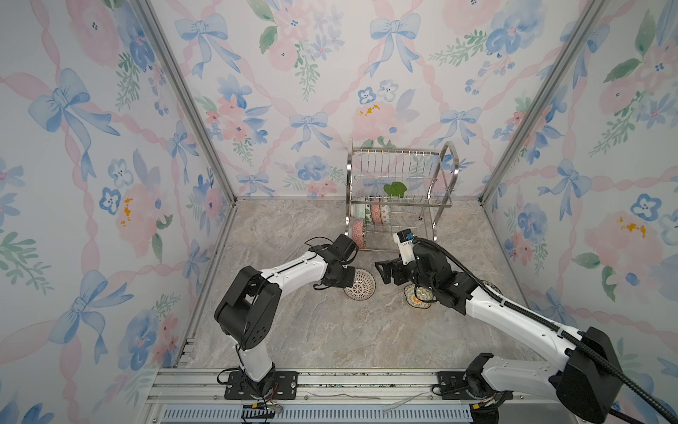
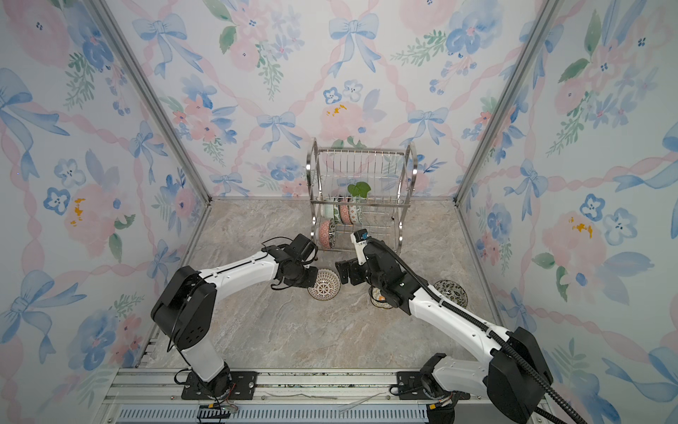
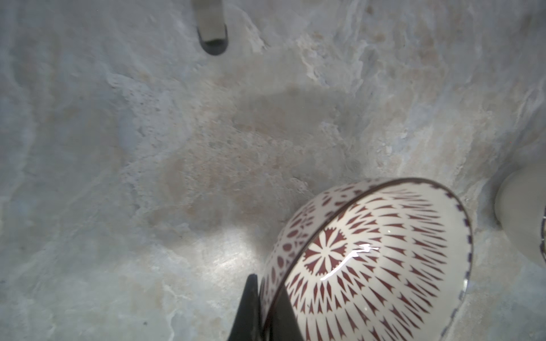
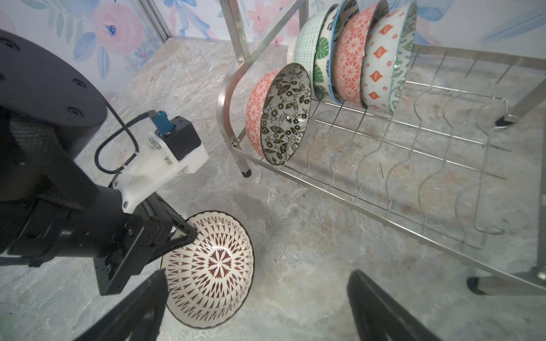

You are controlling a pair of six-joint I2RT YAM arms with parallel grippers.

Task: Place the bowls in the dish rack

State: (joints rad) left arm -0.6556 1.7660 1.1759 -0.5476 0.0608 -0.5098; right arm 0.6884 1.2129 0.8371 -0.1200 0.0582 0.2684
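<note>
1. The left pincer [image 4: 185, 235] is clamping the rim of the brown lattice bowl [image 4: 209, 268], with one finger inside the wall and one outside.
2. That bowl is sitting low over the marbled worktop [image 1: 312, 330], tipped so its patterned hollow is facing up and towards the right arm. Whether its foot is resting on the surface cannot be told.
3. The right pincer [image 1: 382, 272] is hanging fully spread and empty, just beside the bowl's free rim. The bowl is therefore lying between the two pincers.
4. The dish rack [image 1: 396, 151] is standing beyond both pincers, towards the back wall. Five bowls are leaning on edge at the left end of its lower tier.
5. The empty wire slots [image 4: 413, 177] are running away to the right. They are lying nearer the right arm than the left.
6. Judgement: the coming move is turning on the bowl's tilt. The rim needs to be standing upright and in line with the dividers before it slides in, and the spread right pincer looks placed to take or steady it.
7. Two more bowls are waiting on the worktop: a scalloped yellow-orange bowl [image 1: 416, 299] under the right forearm and a dark floral bowl [image 2: 450, 292] beyond it.
</note>
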